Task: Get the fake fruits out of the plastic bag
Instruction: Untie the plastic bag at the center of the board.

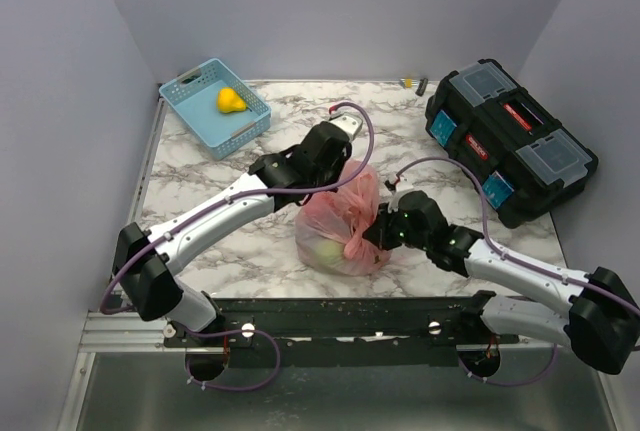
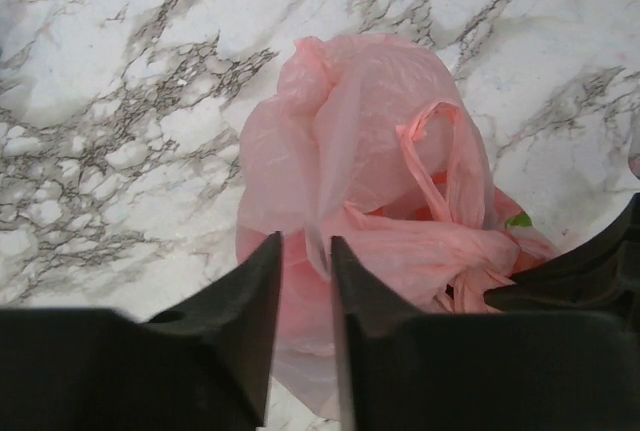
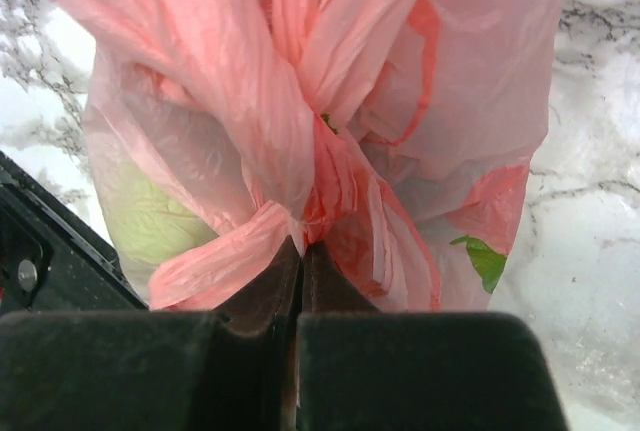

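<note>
The pink plastic bag (image 1: pixel 340 223) lies bunched on the marble table between my two grippers, its handles twisted together. A pale green apple (image 3: pixel 150 216) shows through the film on its left side (image 1: pixel 323 249); the other fake fruits inside are veiled. A yellow pear (image 1: pixel 231 100) lies in the blue basket. My left gripper (image 2: pixel 305 241) hovers over the bag's far side (image 2: pixel 370 131), its jaws slightly apart with a fold of film at the gap. My right gripper (image 3: pixel 303 243) is shut, pinching the bag's twisted film (image 3: pixel 320 181) from the right (image 1: pixel 376 231).
The light blue slotted basket (image 1: pixel 190 101) sits at the back left. A black toolbox with blue latches (image 1: pixel 510 141) fills the back right. A small yellow-tipped object (image 1: pixel 409 82) lies by the back wall. Purple walls close in both sides.
</note>
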Tool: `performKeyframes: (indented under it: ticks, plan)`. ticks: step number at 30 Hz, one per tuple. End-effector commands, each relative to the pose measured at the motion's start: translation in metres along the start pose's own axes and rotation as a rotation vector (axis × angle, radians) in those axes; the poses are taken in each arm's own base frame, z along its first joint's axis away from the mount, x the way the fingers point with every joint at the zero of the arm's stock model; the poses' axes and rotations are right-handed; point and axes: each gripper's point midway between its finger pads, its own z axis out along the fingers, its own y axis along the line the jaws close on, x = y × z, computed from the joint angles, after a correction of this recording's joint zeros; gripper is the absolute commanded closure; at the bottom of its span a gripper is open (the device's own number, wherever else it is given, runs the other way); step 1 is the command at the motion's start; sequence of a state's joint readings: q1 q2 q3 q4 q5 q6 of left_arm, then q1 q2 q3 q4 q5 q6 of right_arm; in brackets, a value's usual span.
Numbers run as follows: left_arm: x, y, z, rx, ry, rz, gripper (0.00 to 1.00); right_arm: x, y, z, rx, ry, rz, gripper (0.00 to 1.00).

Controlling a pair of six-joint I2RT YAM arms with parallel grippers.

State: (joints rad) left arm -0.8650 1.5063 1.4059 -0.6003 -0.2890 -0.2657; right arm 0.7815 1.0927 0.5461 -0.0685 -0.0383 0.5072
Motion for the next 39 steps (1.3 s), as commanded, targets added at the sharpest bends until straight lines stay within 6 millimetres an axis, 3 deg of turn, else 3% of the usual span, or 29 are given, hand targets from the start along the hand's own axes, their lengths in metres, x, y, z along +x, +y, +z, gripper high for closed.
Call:
performKeyframes:
  ticks: [1,7,11,15,17,22,29,34,39]
  plan:
    - [-0.016,-0.012,-0.025,0.123,-0.113,-0.035,0.62,0.003,0.006,-0.001,-0.054,-0.044,0.035,0.99]
    - [0.015,-0.030,-0.053,0.264,-0.048,-0.191,0.34,0.005,0.015,-0.015,-0.135,-0.095,0.057,0.99]
    - [0.032,-0.074,-0.086,0.532,-0.025,-0.395,0.16,0.000,0.020,-0.025,-0.169,-0.131,0.055,0.99]
    - [0.027,-0.096,-0.096,0.657,-0.064,-0.577,0.17,-0.003,0.026,-0.031,-0.206,-0.165,0.080,0.99]
    - [0.021,-0.096,-0.092,0.634,-0.067,-0.639,0.18,-0.002,0.030,-0.034,-0.235,-0.174,0.093,0.99]
    - [0.017,-0.083,-0.060,0.429,0.006,-0.825,0.15,-0.003,0.033,-0.041,-0.262,-0.191,0.115,0.99]
    - [0.021,-0.089,-0.025,0.317,0.087,-1.004,0.17,-0.008,0.034,-0.052,-0.265,-0.215,0.126,0.99]
    - [0.025,-0.095,-0.008,0.262,0.115,-1.023,0.24,-0.008,0.032,-0.055,-0.251,-0.216,0.124,0.99]
    - [0.028,-0.096,0.006,0.238,0.114,-0.995,0.45,-0.002,0.030,-0.051,-0.245,-0.189,0.128,0.99]
